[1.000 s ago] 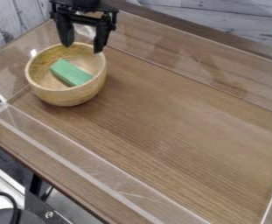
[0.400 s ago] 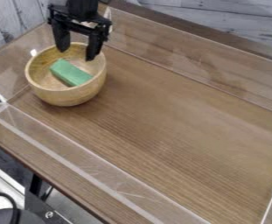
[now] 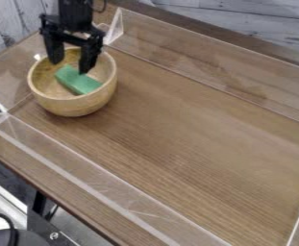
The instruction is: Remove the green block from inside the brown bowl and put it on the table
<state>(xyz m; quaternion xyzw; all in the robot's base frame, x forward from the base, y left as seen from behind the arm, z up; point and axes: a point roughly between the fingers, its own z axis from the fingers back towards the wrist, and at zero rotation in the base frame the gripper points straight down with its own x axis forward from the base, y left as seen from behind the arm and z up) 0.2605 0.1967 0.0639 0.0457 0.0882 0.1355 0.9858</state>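
Across the table point(image 3: 184, 125), little is altered; the wide-open, unloaded gripper point(image 3: 72, 60) is over the back of the brown bowl point(image 3: 72, 99), not yet around the green block point(image 3: 76, 81).

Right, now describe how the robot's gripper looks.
The gripper is dark, nearly black, with two slender fingers that hang from a wider, boxy dark body. Finer details, such as any markings, are too small to make out.

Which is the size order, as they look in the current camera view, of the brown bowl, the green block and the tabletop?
1. Wood-grain tabletop
2. Brown bowl
3. Green block, partly covered by the gripper
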